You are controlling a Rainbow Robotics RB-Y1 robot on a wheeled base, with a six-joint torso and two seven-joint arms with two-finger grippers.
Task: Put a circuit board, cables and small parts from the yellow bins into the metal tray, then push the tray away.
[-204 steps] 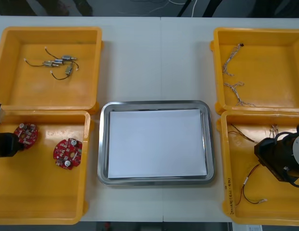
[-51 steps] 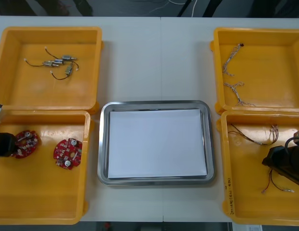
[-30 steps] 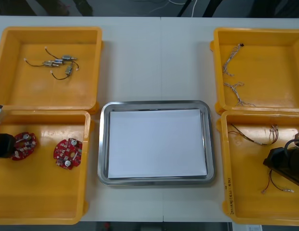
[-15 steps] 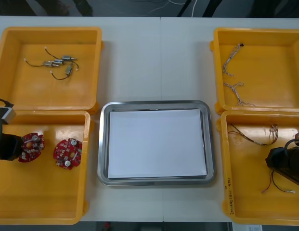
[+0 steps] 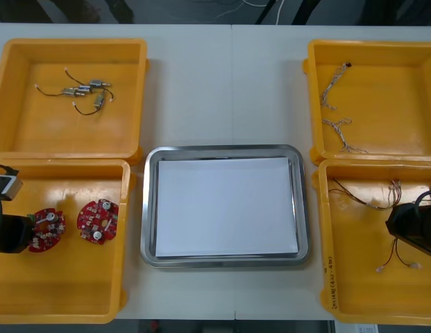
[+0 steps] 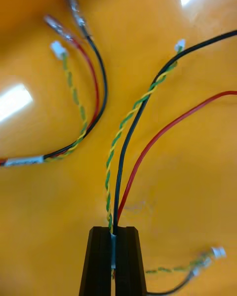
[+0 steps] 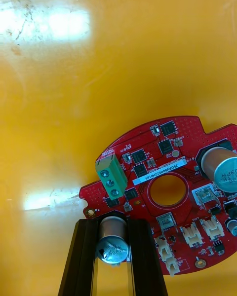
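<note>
My left gripper (image 5: 28, 232) is over the near left yellow bin (image 5: 62, 291), shut on a round red circuit board (image 5: 47, 229). In the left wrist view its fingers (image 7: 84, 256) clamp a silver cylinder at the edge of that circuit board (image 7: 168, 177), above the orange floor. A second board (image 5: 97, 222) lies just to its right. My right gripper (image 5: 408, 234) is over the near right bin (image 5: 354, 291), shut on a red, black and yellow-green cable (image 6: 123, 167) that dangles from it (image 5: 390, 260). The metal tray (image 5: 150, 208), white inside, sits between the bins.
Small metal parts (image 5: 83, 91) lie in the far left bin (image 5: 69, 135). Twisted cables (image 5: 338, 126) lie in the far right bin (image 5: 382, 90). Another cable (image 5: 361, 201) stays on the near right bin's floor, seen beyond the right fingers as a curved cable (image 6: 84, 103).
The left gripper has carried its board a little toward the table's near edge and the second board. The right gripper has drawn its cable up and slightly right.
</note>
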